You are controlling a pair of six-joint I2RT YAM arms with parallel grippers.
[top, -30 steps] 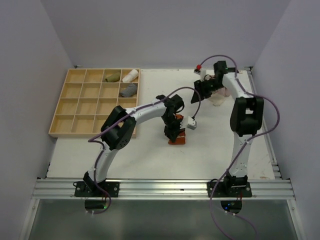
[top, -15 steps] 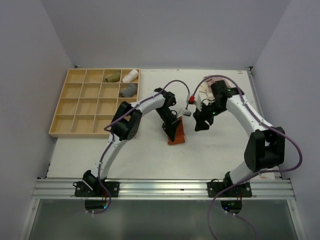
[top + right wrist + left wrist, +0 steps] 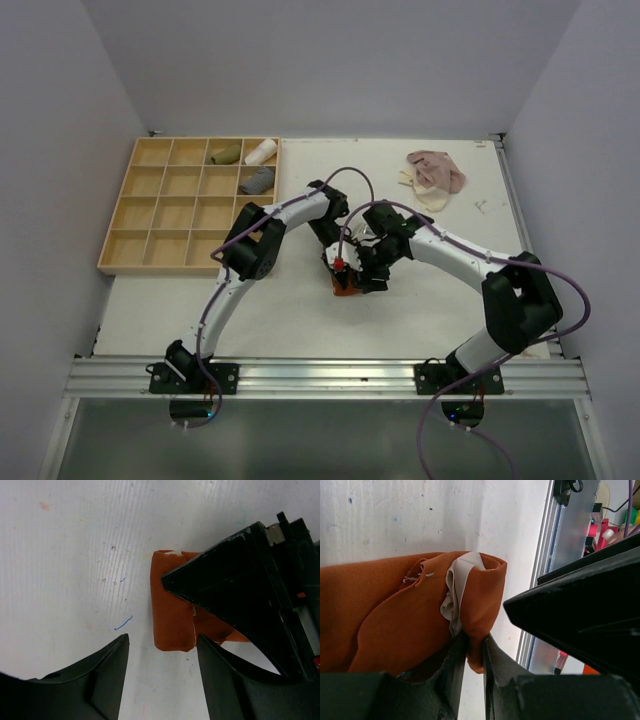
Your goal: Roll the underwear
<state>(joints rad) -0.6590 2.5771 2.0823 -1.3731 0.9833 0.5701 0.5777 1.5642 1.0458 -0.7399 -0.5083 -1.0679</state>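
right gripper (image 3: 161,652) has swung in from 1 o'clock to the centre of the table (image 3: 440,310), and hangs with fingers apart over the rust-orange underwear (image 3: 172,625). left gripper (image 3: 474,652) is clamped on that garment's folded edge, pale lining showing. beige-pink underwear (image 3: 435,175) lies crumpled at 1 o'clock.

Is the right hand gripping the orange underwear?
No; the right hand hangs wide open over the orange underwear, pinching nothing.
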